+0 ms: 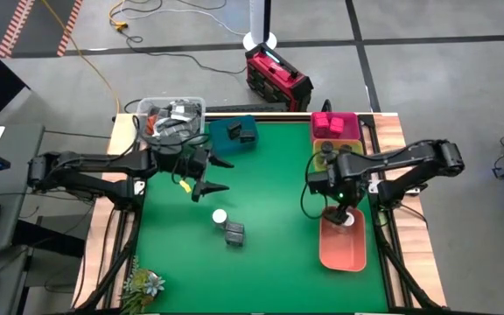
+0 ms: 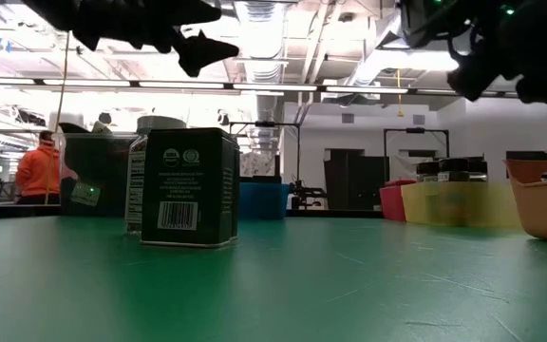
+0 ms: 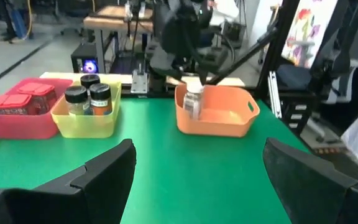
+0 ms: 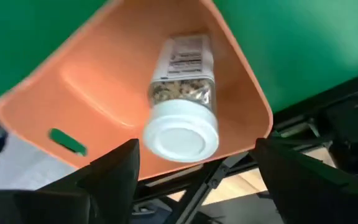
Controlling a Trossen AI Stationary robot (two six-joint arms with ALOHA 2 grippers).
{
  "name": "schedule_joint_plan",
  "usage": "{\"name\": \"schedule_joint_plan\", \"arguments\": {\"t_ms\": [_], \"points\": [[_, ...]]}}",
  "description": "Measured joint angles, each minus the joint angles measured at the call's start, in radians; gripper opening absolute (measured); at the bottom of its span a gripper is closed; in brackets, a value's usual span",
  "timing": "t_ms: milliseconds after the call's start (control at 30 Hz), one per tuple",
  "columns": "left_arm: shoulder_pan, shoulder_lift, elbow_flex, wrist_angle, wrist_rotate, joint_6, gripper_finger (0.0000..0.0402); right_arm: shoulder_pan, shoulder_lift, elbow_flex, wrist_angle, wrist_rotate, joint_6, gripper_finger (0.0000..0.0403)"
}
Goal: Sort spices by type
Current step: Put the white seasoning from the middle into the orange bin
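Over the salmon tray point(image 1: 343, 248) at the right side of the green desk point(image 1: 269, 192), the right pincer point(image 1: 340, 215) is held with its fingers spread apart, gripping nothing. A white-capped jar point(image 4: 183, 102) is seen between those fingers in the right wrist view; it appears to lie in the tray, though contact with the tray floor cannot be confirmed there. In the left wrist view the same jar is seen at the tray's near wall, under the right arm.

Near the middle of the desk the left pincer point(image 1: 214, 175) is held above the surface, its fingers wide apart and empty. Just beyond it, toward the front edge, a second white-capped jar point(image 1: 220, 216) and a dark grey tin point(image 1: 234, 232) are found close together; in the low view the tin point(image 2: 189, 188) stands upright with its barcode toward the camera, the jar partly hidden behind it.

Along the back right edge, a pink tray point(image 1: 336, 126) is filled with pink boxes point(image 3: 21, 99), and a yellow tray point(image 1: 329, 150) beside it is loaded with dark-lidded jars point(image 3: 89, 98). At the back centre, a teal tray point(image 1: 233, 133) holds two more dark tins point(image 1: 246, 135). A clear tub point(image 1: 171, 118) of grey clutter sits at the back left corner.
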Motion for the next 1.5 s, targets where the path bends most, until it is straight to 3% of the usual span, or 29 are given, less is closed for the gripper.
{"name": "schedule_joint_plan", "arguments": {"t_ms": [267, 433, 700, 800, 900, 1167, 1500], "points": [[-0.053, 0.0, 0.086, -0.18, -0.027, 0.057, 0.0336, -0.02, 0.0, 0.096, 0.01, 0.03, 0.0, 0.0345], [-0.121, 0.0, 0.087, -0.347, -0.061, 0.126, 0.0336, -0.017, -0.001, 0.158, 0.133, 0.245, -0.033, 0.0338], [-0.296, 0.013, 0.087, -0.561, -0.346, 0.119, 0.0336, -0.005, 0.0, 0.196, 0.584, 0.624, -0.235, 0.0333], [-0.368, 0.021, 0.087, -0.618, -0.457, 0.12, 0.0336, 0.003, 0.0, 0.182, 0.767, 0.706, -0.355, 0.0333], [-0.417, 0.019, 0.087, -0.622, -0.515, 0.108, 0.0336, 0.002, 0.0, 0.17, 0.91, 0.722, -0.444, 0.0333], [-0.448, 0.02, 0.043, -0.624, -0.523, 0.014, 0.0336, 0.026, 0.072, 0.171, 1.179, 0.73, -0.591, 0.0333], [-0.458, 0.018, -0.166, -0.406, -0.494, -0.14, 0.0336, 0.027, 0.178, 0.17, 1.241, 0.745, -0.639, 0.0333]]}}
